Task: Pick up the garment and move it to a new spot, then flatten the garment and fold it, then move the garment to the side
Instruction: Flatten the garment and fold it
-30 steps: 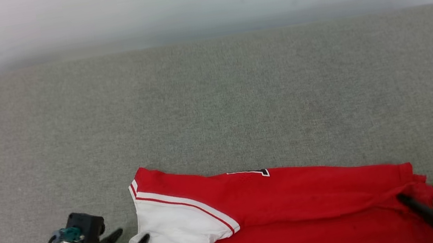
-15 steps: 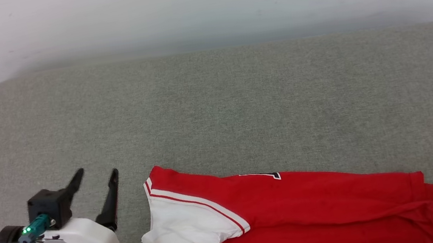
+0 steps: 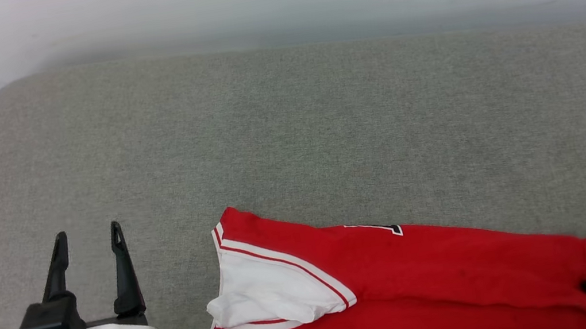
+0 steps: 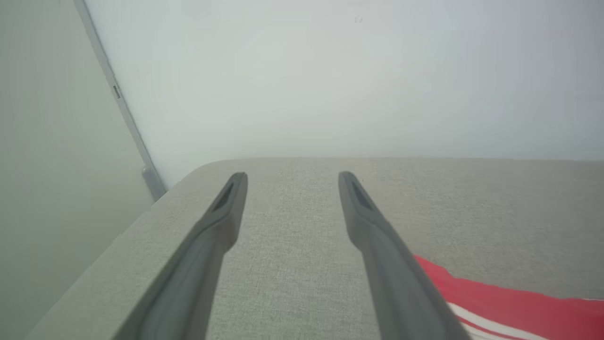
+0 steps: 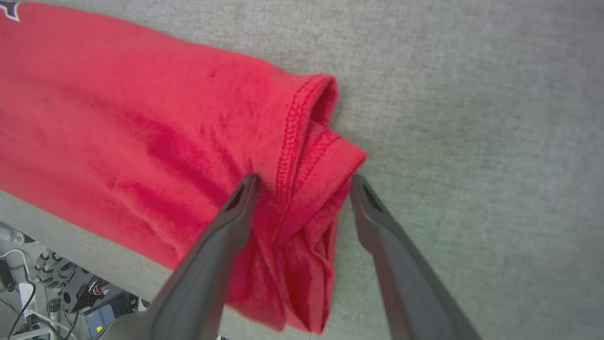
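left gripper (image 3: 87, 232) spread, empty, level over cushion, apart from garment (image 3: 429, 260); right gripper (image 5: 303, 178) spread, straddling its hem

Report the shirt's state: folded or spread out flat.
Folded. The garment lies as a long narrow band, its white sleeve turned in over the red body, and hem layers stack at one end.

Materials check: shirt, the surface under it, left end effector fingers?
Garment: soft matte knit, cotton or polyester by look; stitched hem, limp folds. Surface: grey-green woven upholstery, matte; speckled weave shows. Left end effector fingers: dark grey, smooth, matte, probably moulded plastic or rubber.
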